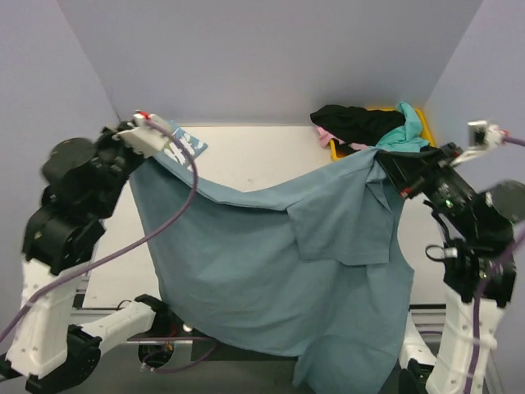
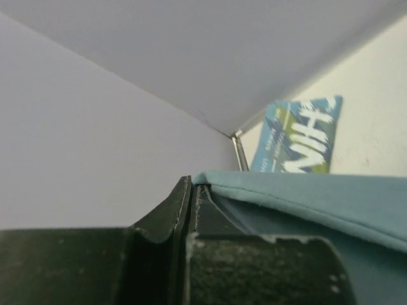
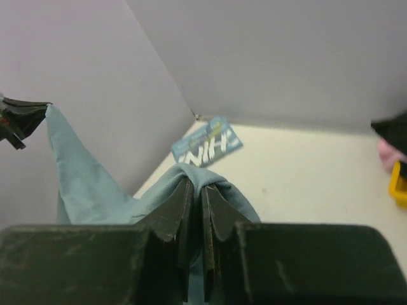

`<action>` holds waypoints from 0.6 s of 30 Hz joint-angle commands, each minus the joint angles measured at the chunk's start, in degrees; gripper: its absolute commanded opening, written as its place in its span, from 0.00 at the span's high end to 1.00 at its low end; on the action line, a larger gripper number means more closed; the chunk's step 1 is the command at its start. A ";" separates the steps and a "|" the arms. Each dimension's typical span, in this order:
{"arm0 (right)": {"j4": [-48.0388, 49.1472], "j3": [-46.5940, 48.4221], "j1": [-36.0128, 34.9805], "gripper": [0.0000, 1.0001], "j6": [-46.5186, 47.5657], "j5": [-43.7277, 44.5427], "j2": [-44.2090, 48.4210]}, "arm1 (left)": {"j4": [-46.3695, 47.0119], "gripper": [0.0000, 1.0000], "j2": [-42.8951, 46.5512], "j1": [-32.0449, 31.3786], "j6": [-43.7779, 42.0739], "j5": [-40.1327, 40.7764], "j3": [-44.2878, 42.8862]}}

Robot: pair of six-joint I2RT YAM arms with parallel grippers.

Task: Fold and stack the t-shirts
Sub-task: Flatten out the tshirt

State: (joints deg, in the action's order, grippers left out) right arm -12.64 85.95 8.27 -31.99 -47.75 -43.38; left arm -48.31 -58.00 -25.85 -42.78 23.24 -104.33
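Note:
A plain slate-teal t-shirt [image 1: 271, 254] hangs spread in the air between both arms, its lower part draping past the table's near edge. My left gripper [image 1: 138, 141] is shut on its left top corner [image 2: 210, 179]. My right gripper [image 1: 385, 164] is shut on its right top corner [image 3: 197, 175]. A folded light-blue t-shirt with white letters [image 1: 187, 146] lies on the table at the far left; it also shows in the left wrist view [image 2: 299, 136] and in the right wrist view [image 3: 206, 143]. Black [image 1: 357, 121], pink [image 1: 326, 135] and turquoise [image 1: 404, 131] shirts are piled at the far right.
The pile sits in a yellow bin [image 1: 425, 125] at the table's far right corner; its edge shows in the right wrist view [image 3: 399, 184]. The white table [image 1: 254, 156] is walled by lavender panels at the back and sides.

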 commanded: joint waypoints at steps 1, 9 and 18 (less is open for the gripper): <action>9.72 -14.10 -0.19 1.00 2.19 2.48 -7.06 | 9.19 1.00 -4.74 1.41 -2.83 -2.58 12.88; 20.90 -18.21 -1.77 1.00 6.15 1.87 -39.10 | 26.92 1.00 -22.76 13.27 -1.07 -11.37 25.67; 12.84 14.01 -3.17 1.00 8.16 5.63 -77.97 | 38.12 1.00 -45.42 14.50 -1.77 -12.00 22.62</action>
State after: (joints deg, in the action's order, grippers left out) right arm 1.89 85.73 5.96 -26.72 -44.38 -114.41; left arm -19.29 -97.34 -12.32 -44.25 11.38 -75.83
